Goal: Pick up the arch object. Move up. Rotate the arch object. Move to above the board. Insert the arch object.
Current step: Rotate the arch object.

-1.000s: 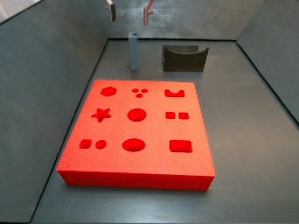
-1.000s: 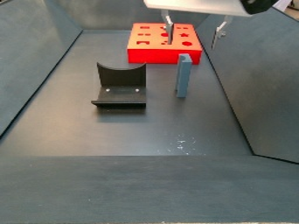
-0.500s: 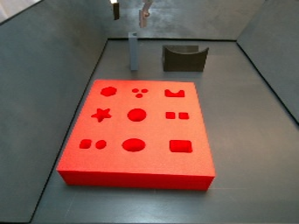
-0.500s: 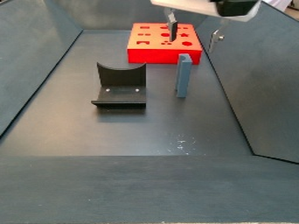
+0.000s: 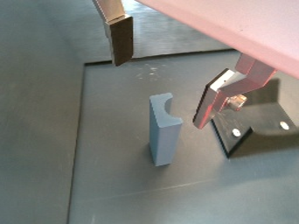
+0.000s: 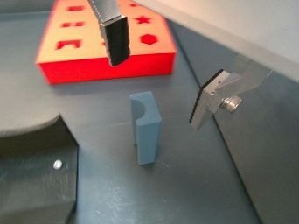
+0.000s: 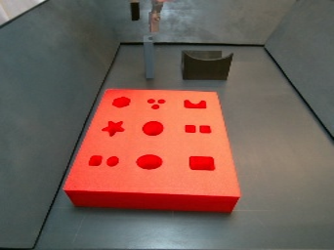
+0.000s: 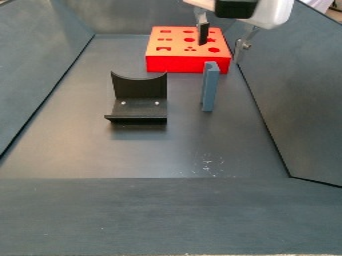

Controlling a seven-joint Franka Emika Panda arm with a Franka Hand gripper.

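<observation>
Gripper hangs above the arch object with jaws spread wide, nothing between them. The arch object stands upright on the floor – beside the fixture, near the red board.

Side views face each other across the board, wrist views close above floor, claw

In this side view the pincer hangs at the top of the frame, its two fingers spread apart with nothing between them, above the arch object. That blue-grey piece stands upright on the dark counter, just in front of the red board. The fixture sits beside it, apart.
</observation>
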